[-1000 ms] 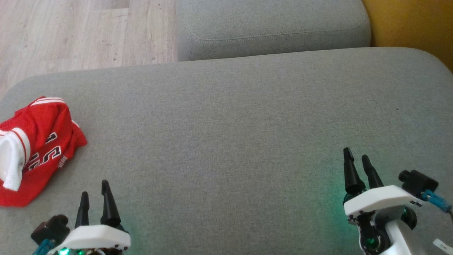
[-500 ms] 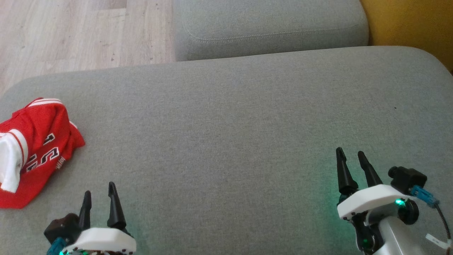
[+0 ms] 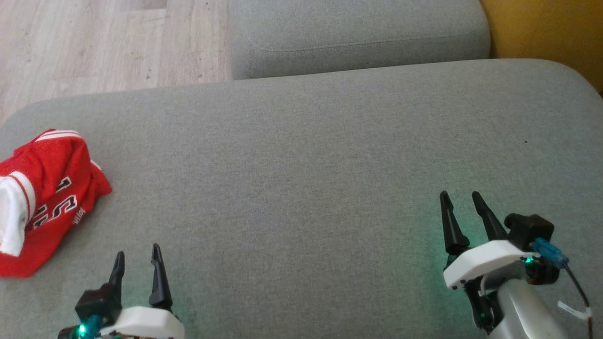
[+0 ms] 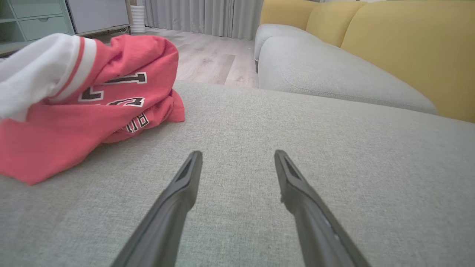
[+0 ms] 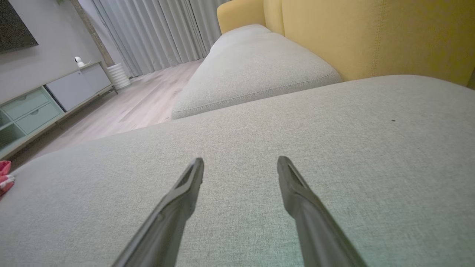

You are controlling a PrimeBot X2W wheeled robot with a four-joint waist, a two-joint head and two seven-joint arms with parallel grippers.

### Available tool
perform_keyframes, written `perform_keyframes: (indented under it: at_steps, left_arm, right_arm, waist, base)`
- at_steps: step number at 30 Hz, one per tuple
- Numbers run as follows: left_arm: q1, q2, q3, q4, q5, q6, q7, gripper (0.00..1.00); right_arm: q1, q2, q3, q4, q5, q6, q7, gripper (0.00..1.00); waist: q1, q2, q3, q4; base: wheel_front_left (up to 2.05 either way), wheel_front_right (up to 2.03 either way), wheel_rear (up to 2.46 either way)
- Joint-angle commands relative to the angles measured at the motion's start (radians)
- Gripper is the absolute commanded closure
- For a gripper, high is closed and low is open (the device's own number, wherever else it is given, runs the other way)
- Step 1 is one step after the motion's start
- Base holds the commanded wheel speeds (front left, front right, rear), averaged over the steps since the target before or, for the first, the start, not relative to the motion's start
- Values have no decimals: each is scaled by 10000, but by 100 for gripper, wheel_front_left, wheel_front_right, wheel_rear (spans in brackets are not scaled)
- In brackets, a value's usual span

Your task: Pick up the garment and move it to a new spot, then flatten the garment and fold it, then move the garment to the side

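Right pincer (image 3: 459,193) now further left, over grey cushion (image 3: 301,165) by wood floor (image 3: 94,42)

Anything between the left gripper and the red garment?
Nothing, just bare grey cushion. The left gripper, fingers apart, stands off from the garment without touching it. The head and left wrist views both show the gap.

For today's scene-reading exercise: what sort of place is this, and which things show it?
Most likely a home living room: a grey sofa with yellow backrest, long curtains, and a low drawer cabinet on wood floor.
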Motion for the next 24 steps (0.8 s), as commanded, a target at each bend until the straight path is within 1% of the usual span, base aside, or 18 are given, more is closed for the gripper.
perform_keyframes:
  at_steps: [1,16,24]
  left_arm:
    - [-576,228,209,-241,272,59,-161,0]
    - [-733,237,186,62,2116,138,-606,0]
    - [-733,174,310,93,2105,160,-623,0]
  right_arm:
    - [-543,-54,253,-217,-266,-7,-160,0]
    - [-890,-22,277,314,-2157,-7,-602,0]
    - [-855,46,81,342,-2156,-7,-619,0]
  waist:
    - [0,-1,5,-4]
    - [0,-1,21,-6]
    - [0,-1,-8,2]
  base:
    - [0,0,0]
    - [0,0,0]
    - [0,0,0]
